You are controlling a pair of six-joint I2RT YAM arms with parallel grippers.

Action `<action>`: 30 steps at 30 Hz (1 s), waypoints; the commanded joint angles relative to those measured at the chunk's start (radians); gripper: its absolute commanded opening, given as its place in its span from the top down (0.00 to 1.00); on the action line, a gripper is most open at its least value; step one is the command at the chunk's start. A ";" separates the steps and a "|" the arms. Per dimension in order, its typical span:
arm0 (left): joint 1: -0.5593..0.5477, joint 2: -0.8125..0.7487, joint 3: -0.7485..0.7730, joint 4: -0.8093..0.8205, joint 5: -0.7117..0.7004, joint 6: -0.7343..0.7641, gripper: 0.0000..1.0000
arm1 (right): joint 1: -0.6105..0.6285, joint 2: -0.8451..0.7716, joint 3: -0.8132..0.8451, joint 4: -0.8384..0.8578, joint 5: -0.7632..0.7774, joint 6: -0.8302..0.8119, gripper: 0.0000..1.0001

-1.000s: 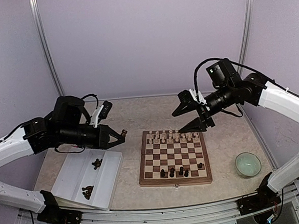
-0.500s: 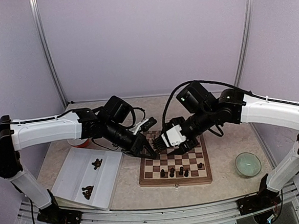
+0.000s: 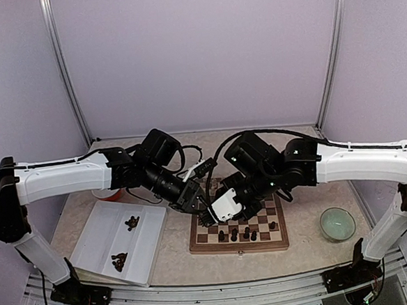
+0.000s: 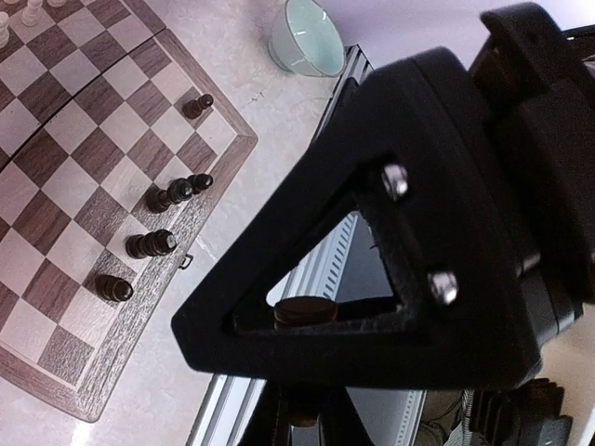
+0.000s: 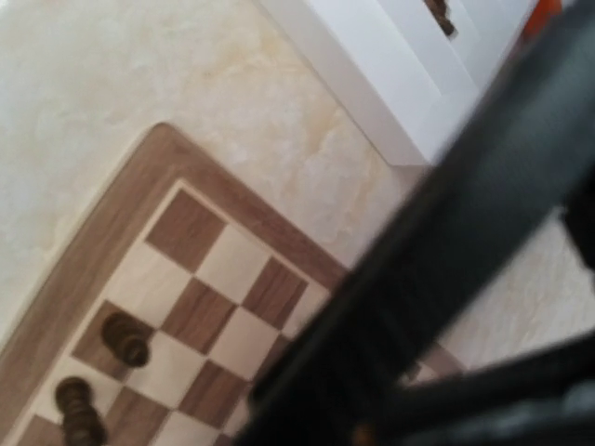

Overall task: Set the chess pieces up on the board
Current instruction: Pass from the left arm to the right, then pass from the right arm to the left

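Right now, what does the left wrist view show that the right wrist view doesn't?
Only left wrist: the pale bowl past the board's corner, white pieces at the far edge, and a brown piece pinched in the left gripper.
Only right wrist: the white tray beside the board, with loose pieces in it.
Both: the board, dark pieces standing along its near edge, and the pale table.
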 commanded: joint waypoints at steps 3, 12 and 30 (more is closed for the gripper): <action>-0.002 0.021 0.018 0.056 0.020 -0.015 0.97 | 0.020 0.035 0.001 0.027 0.045 0.038 0.92; -0.001 -0.218 -0.152 0.243 -0.337 0.054 0.61 | -0.117 -0.045 -0.042 0.093 -0.228 0.241 1.00; -0.169 -0.192 -0.204 0.679 -0.942 -0.123 0.52 | -0.347 -0.016 -0.104 0.371 -0.538 0.718 1.00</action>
